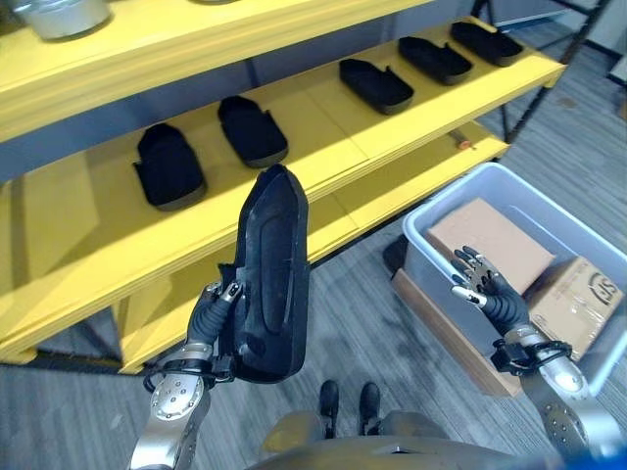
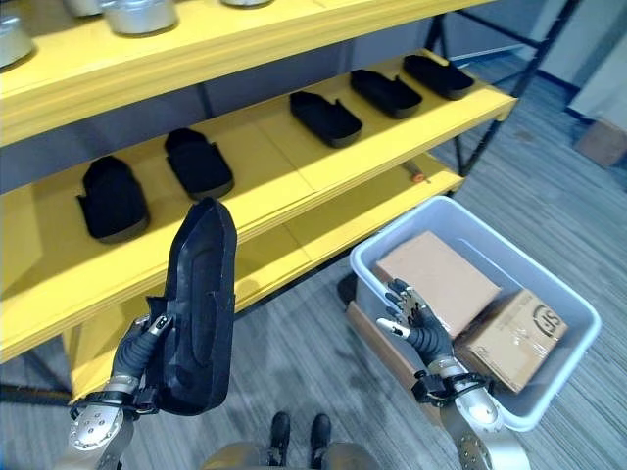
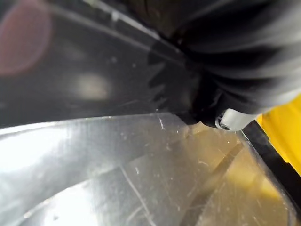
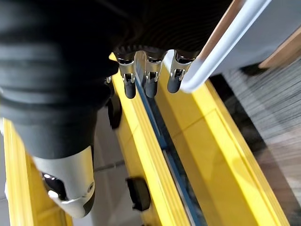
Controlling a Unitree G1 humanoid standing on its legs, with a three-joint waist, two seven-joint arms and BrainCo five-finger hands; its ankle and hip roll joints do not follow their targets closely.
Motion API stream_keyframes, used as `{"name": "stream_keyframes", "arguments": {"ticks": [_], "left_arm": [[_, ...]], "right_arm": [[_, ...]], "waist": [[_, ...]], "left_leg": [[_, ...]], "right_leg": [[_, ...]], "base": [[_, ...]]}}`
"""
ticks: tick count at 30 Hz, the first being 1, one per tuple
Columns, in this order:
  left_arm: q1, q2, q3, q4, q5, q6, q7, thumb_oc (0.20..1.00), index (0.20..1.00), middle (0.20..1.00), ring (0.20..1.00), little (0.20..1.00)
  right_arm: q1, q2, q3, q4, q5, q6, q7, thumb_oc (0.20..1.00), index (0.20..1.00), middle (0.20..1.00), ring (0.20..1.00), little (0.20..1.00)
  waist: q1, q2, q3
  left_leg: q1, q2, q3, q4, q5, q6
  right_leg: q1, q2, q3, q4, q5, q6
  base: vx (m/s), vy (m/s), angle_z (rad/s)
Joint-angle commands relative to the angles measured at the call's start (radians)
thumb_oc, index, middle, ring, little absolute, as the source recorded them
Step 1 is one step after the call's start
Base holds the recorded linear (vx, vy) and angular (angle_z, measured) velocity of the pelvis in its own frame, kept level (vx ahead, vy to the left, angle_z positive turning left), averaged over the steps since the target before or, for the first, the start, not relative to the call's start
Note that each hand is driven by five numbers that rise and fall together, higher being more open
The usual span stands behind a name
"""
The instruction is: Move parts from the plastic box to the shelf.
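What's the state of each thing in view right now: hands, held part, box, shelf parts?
left hand: shut on the black part, raised in front of the shelf.
black part: held upright, off the shelf.
right hand: open, holds nothing, over the plastic box's near rim.
plastic box: on a brown base, two cardboard boxes inside.
shelf: five black parts lying in a row on the middle level.
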Motion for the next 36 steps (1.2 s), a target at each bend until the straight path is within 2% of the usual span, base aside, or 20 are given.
{"name": "stream_keyframes", "arguments": {"ticks": [1,2,4,5,6,7,9,10,11,19,23,24,25,26,27,28,29,31,33,36], "left_arm": [[-0.011,0.017,0.050,-0.082,-0.015,-0.063,0.004,0.200,0.200,0.200,0.200,0.200],[-0.013,0.013,0.049,-0.081,-0.016,-0.059,0.006,0.200,0.200,0.200,0.200,0.200],[-0.020,0.008,0.047,-0.081,-0.031,-0.056,0.019,0.200,0.200,0.200,0.200,0.200],[-0.030,0.006,0.044,-0.078,-0.037,-0.052,0.025,0.200,0.200,0.200,0.200,0.200],[-0.032,0.007,0.042,-0.077,-0.039,-0.051,0.026,0.200,0.200,0.200,0.200,0.200],[-0.036,0.009,0.045,-0.071,-0.048,-0.054,0.022,0.200,0.200,0.200,0.200,0.200],[-0.031,0.007,0.054,-0.071,-0.042,-0.058,0.022,0.200,0.200,0.200,0.200,0.200],[-0.028,0.013,0.062,-0.076,-0.036,-0.061,0.019,0.200,0.200,0.200,0.200,0.200],[-0.027,0.020,0.067,-0.074,-0.030,-0.069,0.022,0.200,0.200,0.200,0.200,0.200],[-0.029,0.060,0.086,-0.076,-0.027,-0.076,0.032,0.200,0.200,0.200,0.200,0.200],[-0.048,0.076,0.088,-0.078,-0.027,-0.079,0.050,0.200,0.200,0.200,0.200,0.200],[-0.090,0.101,0.077,-0.078,-0.012,-0.079,0.065,0.200,0.200,0.200,0.200,0.200],[-0.090,0.101,0.077,-0.077,-0.012,-0.080,0.066,0.200,0.200,0.200,0.200,0.200],[-0.108,0.112,0.074,-0.075,0.001,-0.082,0.074,0.200,0.200,0.200,0.200,0.200],[-0.148,0.139,0.062,-0.075,0.022,-0.090,0.089,0.200,0.200,0.200,0.200,0.200],[-0.156,0.143,0.061,-0.078,0.032,-0.092,0.089,0.200,0.200,0.200,0.200,0.200],[-0.171,0.145,0.055,-0.079,0.030,-0.096,0.080,0.200,0.200,0.200,0.200,0.200],[-0.172,0.144,0.049,-0.082,0.028,-0.097,0.076,0.200,0.200,0.200,0.200,0.200],[-0.181,0.135,0.036,-0.081,0.031,-0.097,0.079,0.200,0.200,0.200,0.200,0.200],[-0.204,0.111,-0.007,-0.077,0.041,-0.103,0.062,0.200,0.200,0.200,0.200,0.200]], "right_arm": [[-0.008,0.002,-0.044,-0.021,0.026,-0.052,-0.013,1.000,1.000,1.000,1.000,1.000],[-0.007,0.006,-0.044,-0.019,0.029,-0.051,-0.017,1.000,1.000,1.000,1.000,1.000],[-0.002,0.004,-0.054,-0.016,0.028,-0.056,-0.032,1.000,1.000,1.000,1.000,1.000],[0.001,0.002,-0.063,-0.014,0.033,-0.061,-0.047,1.000,1.000,1.000,1.000,1.000],[0.005,0.000,-0.072,-0.011,0.036,-0.065,-0.052,1.000,1.000,1.000,1.000,1.000],[0.006,-0.001,-0.077,-0.010,0.035,-0.063,-0.055,1.000,1.000,1.000,1.000,1.000],[0.006,0.005,-0.073,-0.016,0.031,-0.060,-0.046,1.000,1.000,1.000,1.000,1.000],[0.007,0.020,-0.074,-0.021,0.027,-0.062,-0.042,1.000,1.000,1.000,1.000,1.000],[0.003,0.033,-0.071,-0.023,0.031,-0.062,-0.038,1.000,1.000,1.000,1.000,1.000],[-0.003,0.057,-0.061,-0.037,0.005,-0.048,-0.020,1.000,1.000,1.000,1.000,1.000],[-0.049,0.061,-0.037,-0.045,-0.009,-0.052,-0.027,1.000,1.000,1.000,1.000,1.000],[-0.086,0.068,-0.018,-0.041,-0.021,-0.055,-0.035,1.000,1.000,1.000,1.000,1.000],[-0.087,0.068,-0.018,-0.040,-0.021,-0.055,-0.035,1.000,1.000,1.000,1.000,1.000],[-0.091,0.074,-0.012,-0.041,-0.021,-0.058,-0.035,1.000,1.000,1.000,1.000,1.000],[-0.109,0.088,0.013,-0.033,-0.017,-0.055,-0.033,1.000,1.000,1.000,1.000,1.000],[-0.106,0.091,0.020,-0.030,-0.015,-0.052,-0.026,1.000,1.000,1.000,1.000,1.000],[-0.102,0.091,0.025,-0.024,-0.011,-0.046,-0.019,1.000,1.000,1.000,1.000,1.000],[-0.102,0.086,0.028,-0.019,-0.014,-0.044,-0.015,1.000,1.000,1.000,1.000,1.000],[-0.107,0.073,0.036,-0.020,-0.023,-0.041,-0.007,1.000,1.000,1.000,1.000,1.000],[-0.087,0.059,0.034,-0.031,-0.030,-0.045,0.002,1.000,1.000,1.000,1.000,1.000]], "waist": [[-0.023,-0.018,-0.026],[-0.030,-0.013,-0.034],[-0.046,0.011,-0.036],[-0.055,0.035,-0.030],[-0.058,0.048,-0.022],[-0.055,0.063,-0.021],[-0.049,0.078,-0.017],[-0.037,0.083,-0.015],[-0.023,0.074,-0.010],[0.019,0.026,0.003],[0.044,-0.001,-0.002],[0.052,-0.013,-0.004],[0.052,-0.014,-0.004],[0.050,-0.015,-0.005],[0.028,0.015,0.003],[0.022,0.020,0.003],[0.011,0.019,-0.002],[0.006,0.019,0.001],[-0.002,0.009,0.008],[-0.003,-0.021,-0.002]], "left_leg": [[0.078,0.156,0.000,0.008,0.009,0.013],[0.097,0.198,0.005,-0.022,0.042,0.002],[0.118,0.342,0.045,-0.094,0.145,-0.047],[0.105,0.429,0.078,-0.179,0.270,-0.096],[0.088,0.460,0.100,-0.231,0.334,-0.116],[0.083,0.473,0.090,-0.241,0.342,-0.144],[0.083,0.470,0.109,-0.246,0.313,-0.148],[0.081,0.447,0.110,-0.246,0.291,-0.152],[0.076,0.410,0.097,-0.235,0.261,-0.142],[-0.041,0.293,0.052,-0.088,0.152,-0.111],[-0.093,0.240,0.034,-0.017,0.098,-0.087],[-0.109,0.204,0.032,0.001,0.068,-0.061],[-0.109,0.203,0.033,0.001,0.068,-0.060],[-0.103,0.193,0.039,-0.010,0.062,-0.046],[-0.056,0.174,0.049,-0.073,0.071,-0.013],[-0.022,0.172,0.062,-0.115,0.073,-0.012],[0.021,0.174,0.082,-0.161,0.075,-0.026],[0.039,0.181,0.084,-0.168,0.075,-0.034],[0.074,0.198,0.098,-0.157,0.056,-0.052],[0.082,0.205,0.095,-0.126,0.050,-0.070]], "right_leg": [[-0.027,-0.005,0.089,0.087,-0.022,0.143],[-0.036,-0.010,0.076,0.098,-0.032,0.141],[-0.053,-0.052,0.038,0.147,-0.069,0.159],[-0.077,-0.088,0.001,0.215,-0.101,0.167],[-0.097,-0.108,-0.029,0.263,-0.113,0.167],[-0.095,-0.136,-0.027,0.293,-0.126,0.188],[-0.105,-0.152,-0.032,0.310,-0.113,0.199],[-0.100,-0.174,-0.041,0.304,-0.096,0.212],[-0.067,-0.198,-0.032,0.265,-0.064,0.234],[0.047,-0.273,-0.078,0.100,0.025,0.285],[0.067,-0.315,-0.099,0.069,0.081,0.307],[0.053,-0.343,-0.096,0.094,0.137,0.319],[0.051,-0.345,-0.095,0.095,0.137,0.320],[0.028,-0.358,-0.083,0.133,0.173,0.320],[-0.045,-0.354,-0.016,0.255,0.215,0.299],[-0.069,-0.332,0.001,0.251,0.201,0.293],[-0.082,-0.304,-0.002,0.157,0.176,0.296],[-0.097,-0.298,0.001,0.111,0.182,0.302],[-0.130,-0.287,-0.013,0.020,0.182,0.313],[-0.083,-0.286,0.000,0.022,0.160,0.312]], "base": [[-0.02,0.078,0.46],[-0.01,0.135,0.37],[-0.01,0.315,0.66],[-0.06,0.403,1.10],[0.02,0.445,1.49],[0.01,0.369,1.76],[0.07,0.357,0.82],[0.18,0.432,0.09],[0.19,0.395,0.37],[0.10,0.190,0.37],[0.10,0.196,0.25],[0.12,0.226,0.16],[0.11,0.229,0.16],[0.10,0.313,0.18],[0.14,0.366,0.09],[0.20,0.308,0.04],[0.17,0.044,-0.12],[0.10,-0.033,-0.43],[0.10,-0.081,-0.32],[0.11,-0.151,0.19]]}}
